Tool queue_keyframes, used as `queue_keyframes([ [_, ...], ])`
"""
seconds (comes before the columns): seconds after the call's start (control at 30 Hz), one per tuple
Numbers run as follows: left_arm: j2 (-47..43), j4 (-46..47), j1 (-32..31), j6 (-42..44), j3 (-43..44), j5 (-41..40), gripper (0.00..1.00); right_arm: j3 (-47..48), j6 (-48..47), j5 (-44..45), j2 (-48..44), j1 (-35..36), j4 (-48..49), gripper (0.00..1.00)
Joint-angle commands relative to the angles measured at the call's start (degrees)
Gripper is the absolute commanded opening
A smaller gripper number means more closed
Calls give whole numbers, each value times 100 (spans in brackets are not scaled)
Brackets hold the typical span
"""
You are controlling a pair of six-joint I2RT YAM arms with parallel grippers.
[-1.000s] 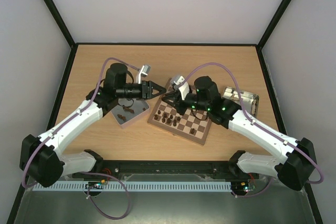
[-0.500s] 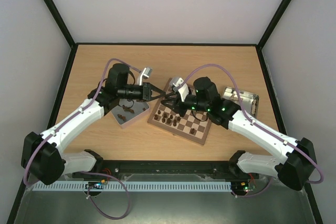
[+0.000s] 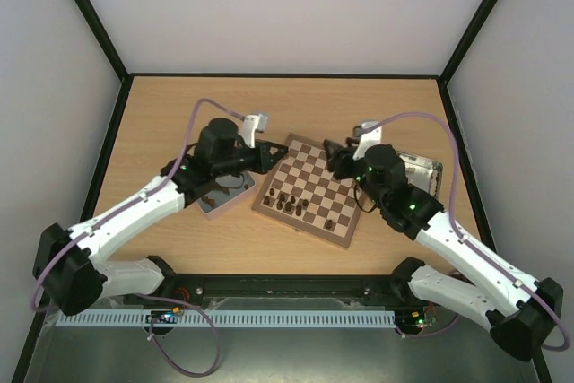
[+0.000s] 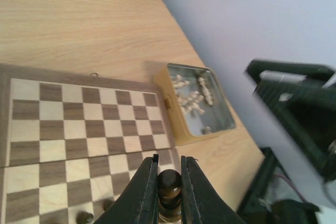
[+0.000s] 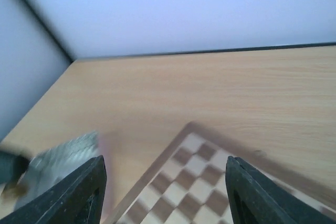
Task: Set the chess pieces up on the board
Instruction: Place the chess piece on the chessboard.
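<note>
We log: left jaws pinching a dark chess piece (image 4: 169, 186) over the board (image 4: 79, 125) | right jaws spread wide over its far edge

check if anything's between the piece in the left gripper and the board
Nothing visible does. The left gripper holds a dark chess piece above the board's bare squares; the few set pieces stand nearer the arms, and the right gripper hangs open at the board's far edge.
</note>
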Motion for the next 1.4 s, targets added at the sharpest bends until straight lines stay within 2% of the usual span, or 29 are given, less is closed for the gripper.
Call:
queue_keyframes([
  [0.0, 641, 458, -666, 391, 106, -1918, 6, 131, 1447, 1891, -11, -584, -587, 61],
  [0.2, 2419, 497, -1753, 427, 1099, -3567, 5, -2, 2471, 2025, -82, -1291, -1021, 62],
  [0.37, 3670, 419, -2268, 306, 1868, -4005, 3, -162, 2737, 2058, -313, -1449, -1056, 62],
  [0.53, 4350, 355, -2459, 142, 2106, -4171, 3, -202, 2664, 2065, -406, -1466, -1086, 64],
  [1.0, 4878, 208, -2601, -166, 2179, -4285, 9, -247, 2644, 1971, -485, -1470, -1060, 65],
  [1.27, 4631, 147, -2652, -112, 2053, -4230, 24, -257, 2644, 1857, -555, -1470, -1050, 65],
  [1.37, 4553, 145, -2652, -91, 2041, -4190, 27, -257, 2645, 1820, -565, -1469, -1042, 65],
])
